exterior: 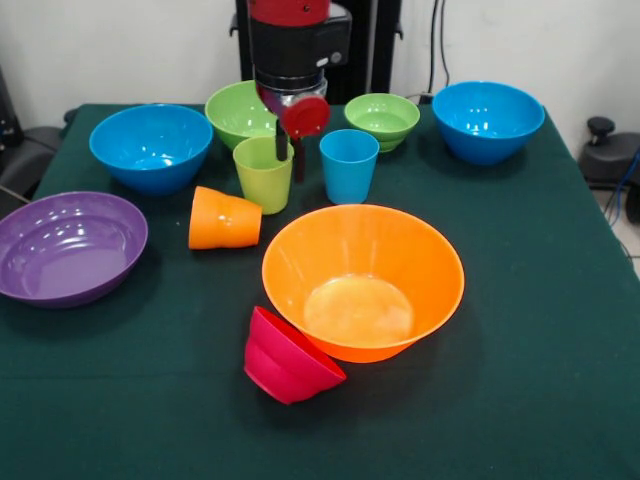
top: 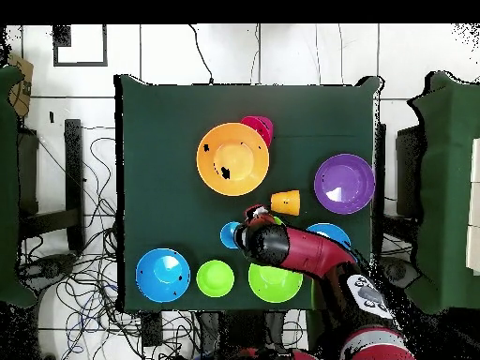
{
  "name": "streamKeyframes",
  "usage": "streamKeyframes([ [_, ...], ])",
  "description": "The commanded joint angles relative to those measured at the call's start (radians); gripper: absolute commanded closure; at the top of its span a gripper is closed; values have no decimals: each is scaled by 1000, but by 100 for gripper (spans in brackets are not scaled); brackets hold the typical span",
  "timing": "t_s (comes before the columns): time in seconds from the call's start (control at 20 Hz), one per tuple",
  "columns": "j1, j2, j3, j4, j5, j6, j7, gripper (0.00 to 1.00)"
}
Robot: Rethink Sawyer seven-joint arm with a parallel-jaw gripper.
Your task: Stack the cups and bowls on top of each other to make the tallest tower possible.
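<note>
Cups (exterior: 263, 175) and bowls (exterior: 362, 280) all sit unstacked on my worktop (exterior: 540, 380); I see the end effector (exterior: 289, 150) over the green cup, fingers apart.

I see nothing stacked yet: the big orange bowl (exterior: 363, 281) sits upright mid-table, the small red bowl (exterior: 288, 358) tipped against its near rim. The orange cup (exterior: 223, 218) lies on its side; the lime green cup (exterior: 263, 174) and blue cup (exterior: 349, 165) stand upright (apart). The purple bowl (exterior: 68, 247), two blue bowls (exterior: 151, 146) (exterior: 487, 120) and two green bowls (exterior: 240, 113) (exterior: 381, 119) ring them.
</note>
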Motion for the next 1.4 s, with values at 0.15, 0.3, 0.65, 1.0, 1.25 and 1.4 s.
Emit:
streamKeyframes([
  [0.15,-16,61,21,-45,43,-33,83,0],
  [0.3,-26,66,27,-53,42,-33,71,0],
  [0.65,-42,79,33,-67,35,-48,63,0],
  [1.0,-32,77,25,-70,20,-91,67,100],
  [1.25,-37,70,29,-57,14,-101,61,100],
  [1.4,-40,65,32,-50,12,-101,57,100],
])
